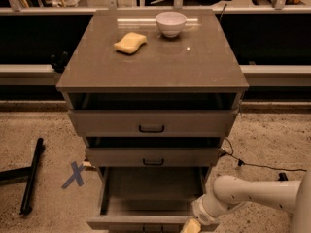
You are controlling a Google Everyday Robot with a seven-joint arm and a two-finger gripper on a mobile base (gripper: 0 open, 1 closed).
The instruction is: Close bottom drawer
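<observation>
Now the grey-beige flat-fronted bottom drawer (151, 198) of the brown desk (194, 67) stands pulled far out. The tan pincer (191, 225) is at the right of its front panel; whether it grasps, one cannot tell.

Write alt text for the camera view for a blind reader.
The bottom drawer of a three-drawer cabinet stands pulled far out, with the end effector at the right end of its front panel. A bowl and a sponge sit on top.
</observation>
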